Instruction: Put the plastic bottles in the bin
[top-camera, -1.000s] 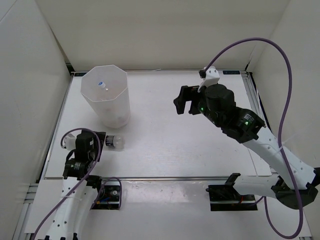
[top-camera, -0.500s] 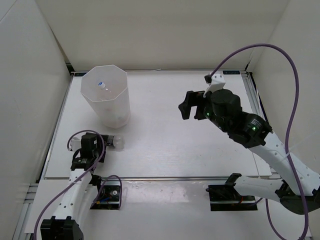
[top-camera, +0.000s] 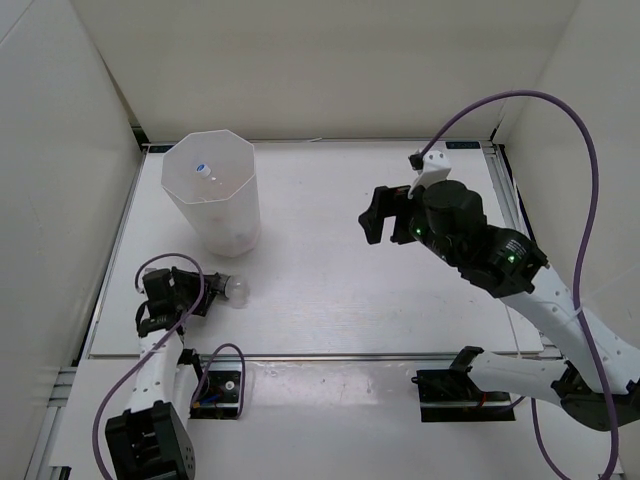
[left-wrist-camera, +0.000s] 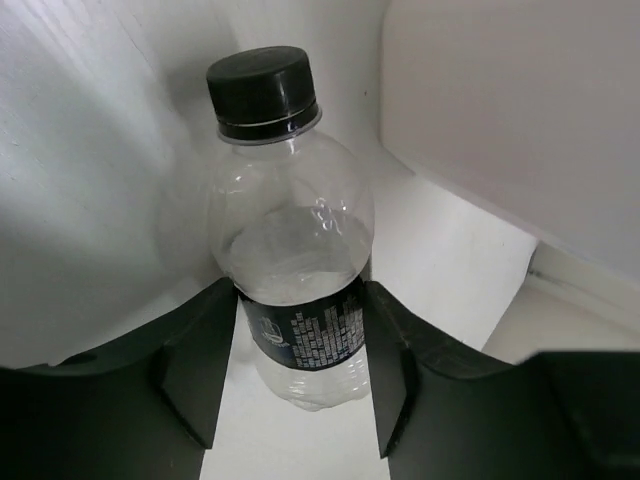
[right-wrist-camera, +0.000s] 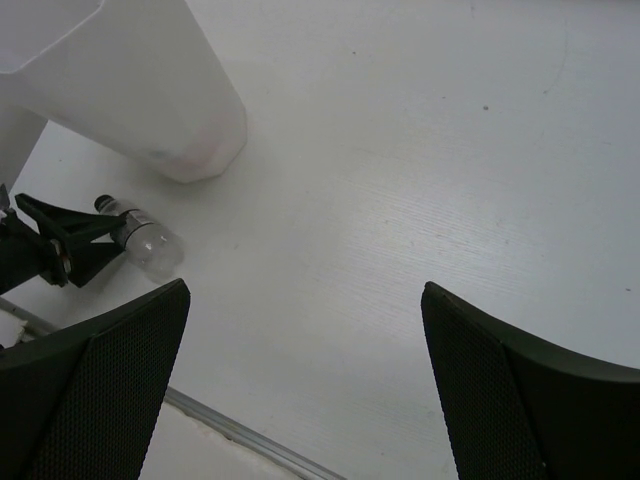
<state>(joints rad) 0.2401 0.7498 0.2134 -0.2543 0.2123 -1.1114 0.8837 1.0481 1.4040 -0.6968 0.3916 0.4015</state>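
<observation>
Left gripper (left-wrist-camera: 296, 310): jaws narrowed onto the black-capped bottle (left-wrist-camera: 290, 230), one finger pressed to each side of its dark label. The bottle lies on its side on the table (top-camera: 330, 290) by the near-left corner, near the foot of the bin (top-camera: 225, 215) but apart from it. The bin stands upright toward the far-left corner. Right gripper (right-wrist-camera: 305, 290): jaws spread wide, holding nothing, raised above the table right of centre, well apart from bottle and bin.
</observation>
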